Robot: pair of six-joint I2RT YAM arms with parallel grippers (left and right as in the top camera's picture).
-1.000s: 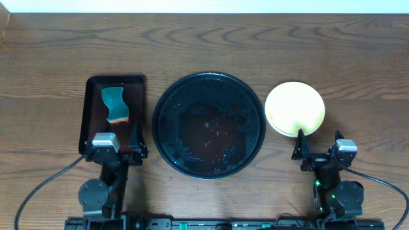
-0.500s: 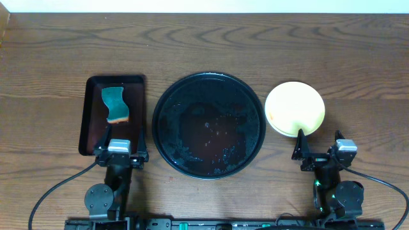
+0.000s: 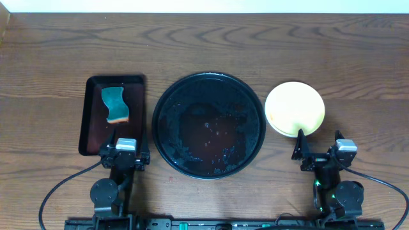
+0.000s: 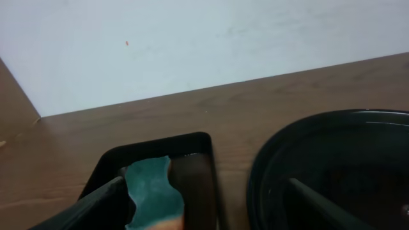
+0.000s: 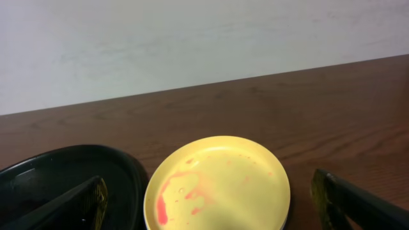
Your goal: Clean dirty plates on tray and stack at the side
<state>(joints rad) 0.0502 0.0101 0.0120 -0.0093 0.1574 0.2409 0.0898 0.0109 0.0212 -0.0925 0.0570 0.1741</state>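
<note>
The large round black tray sits at the table's middle, wet and smeared, with no plate on it; it also shows in the left wrist view and the right wrist view. The yellow plate lies on the table to its right, with faint red sauce streaks. A thin pale edge shows under it; the mint-blue plates are otherwise hidden. My left gripper is open and empty at the small tray's near end. My right gripper is open and empty just in front of the yellow plate.
A small rectangular black tray stands left of the round tray and holds a teal and orange sponge, also seen in the left wrist view. A pale wall runs behind the table's far edge.
My left gripper has moved down and turned at the near end of the small tray. The right arm, the yellow plate and the sponge have not moved.
</note>
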